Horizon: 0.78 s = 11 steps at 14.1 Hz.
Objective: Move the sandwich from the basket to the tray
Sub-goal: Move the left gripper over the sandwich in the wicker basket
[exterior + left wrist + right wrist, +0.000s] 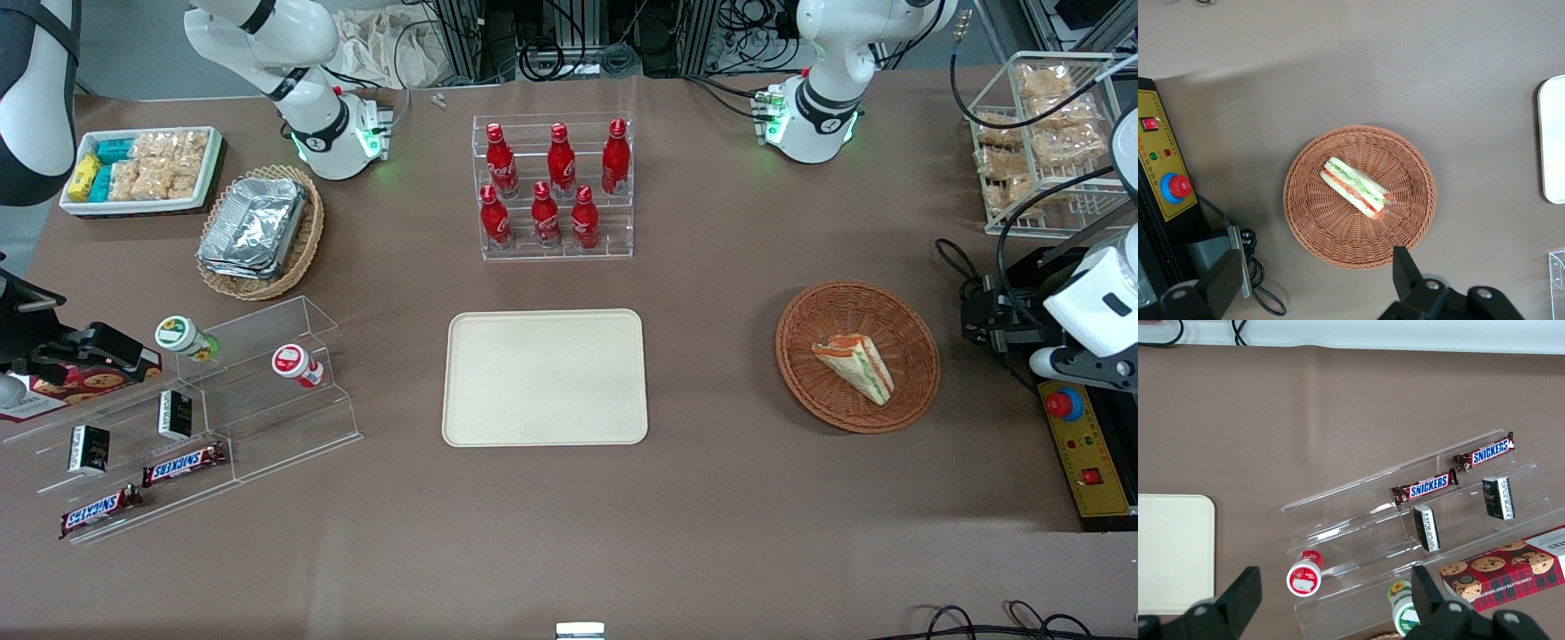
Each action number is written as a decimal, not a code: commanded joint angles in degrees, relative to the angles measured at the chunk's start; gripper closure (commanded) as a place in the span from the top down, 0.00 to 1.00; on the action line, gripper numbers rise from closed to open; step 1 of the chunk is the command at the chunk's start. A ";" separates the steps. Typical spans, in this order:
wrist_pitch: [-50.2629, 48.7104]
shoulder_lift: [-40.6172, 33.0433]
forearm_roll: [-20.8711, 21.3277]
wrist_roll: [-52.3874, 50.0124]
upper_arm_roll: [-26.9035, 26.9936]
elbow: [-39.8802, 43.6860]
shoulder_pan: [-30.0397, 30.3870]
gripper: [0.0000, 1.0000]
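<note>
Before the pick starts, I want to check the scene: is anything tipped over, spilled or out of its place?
Two small jars, one green-lidded and one red-lidded, stand upright on the clear acrylic shelf. The wrapped triangular sandwich lies normally in the reddish-brown wicker basket. The open claw hangs above the basket.

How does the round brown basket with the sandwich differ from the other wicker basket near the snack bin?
The basket is round and reddish-brown; the oval basket is lighter tan. The first holds a sandwich, the second stacked foil containers. Both are woven wicker lying on the table. The gripper hangs open above the round one's edge.
</note>
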 commanded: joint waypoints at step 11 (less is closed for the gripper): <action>4.71 -0.70 0.30 -31.79 -1.01 -8.82 -1.13 1.00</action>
